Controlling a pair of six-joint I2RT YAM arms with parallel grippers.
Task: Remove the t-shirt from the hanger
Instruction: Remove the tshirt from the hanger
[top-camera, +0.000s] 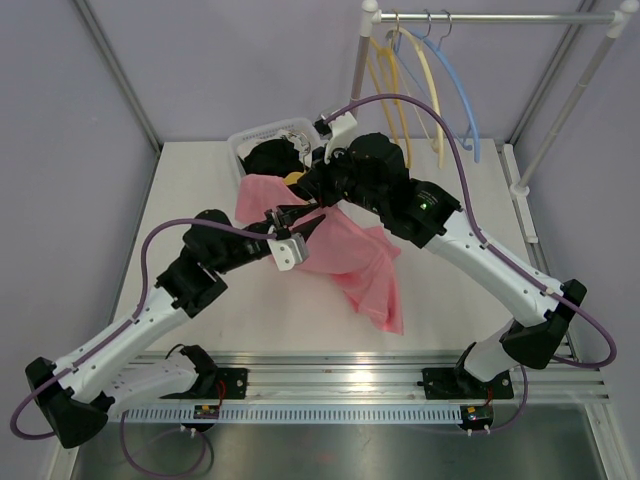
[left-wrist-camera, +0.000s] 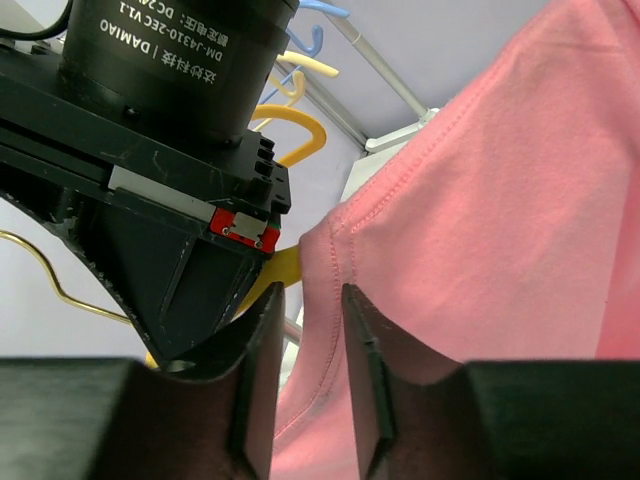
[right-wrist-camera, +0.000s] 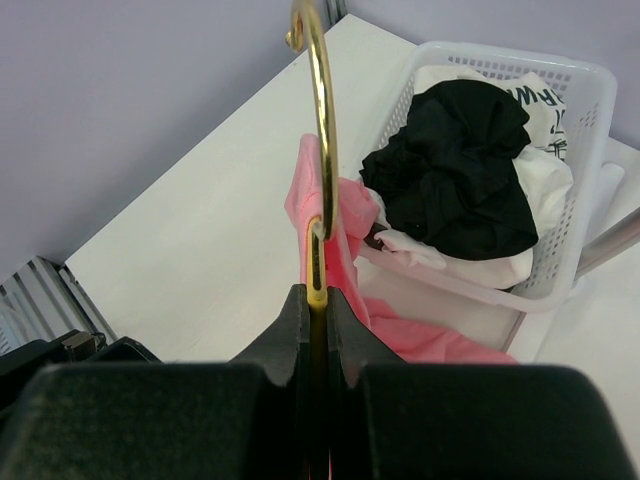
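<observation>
From above we see most of the pink jersey t-shirt (top-camera: 350, 262). Its long axis runs diagonally across the white table (top-camera: 190, 190). The bunched upper end is lifted where the two arms meet, just in front of the white slotted plastic basket (top-camera: 262, 135). The lower end trails flat toward the right arm's base. That view hides the right gripper's grip.

The right wrist view reveals it. The right gripper (right-wrist-camera: 316, 300) is clamped tight on the stem of the brass-coloured wire hook (right-wrist-camera: 320, 150). The hook runs straight out from the fingertips along the gripper's own line and curls over at its far end. Pink cloth hangs just beyond the fingers. Behind it, the basket holds a crumpled black garment (right-wrist-camera: 455, 170) on top of white ones.

The left wrist view shows the yellow plastic hanger (left-wrist-camera: 283, 268), which pokes out beside a stitched seam of the shirt, right under the black body of the right gripper. The fingers of the left gripper (left-wrist-camera: 307, 295) stand a narrow slot apart, with pink fabric showing in the slot. We cannot tell whether they pinch it or merely frame it.

The top view takes in the white clothes rail (top-camera: 480, 17) at the far right, which carries cream, yellow and blue hangers.
</observation>
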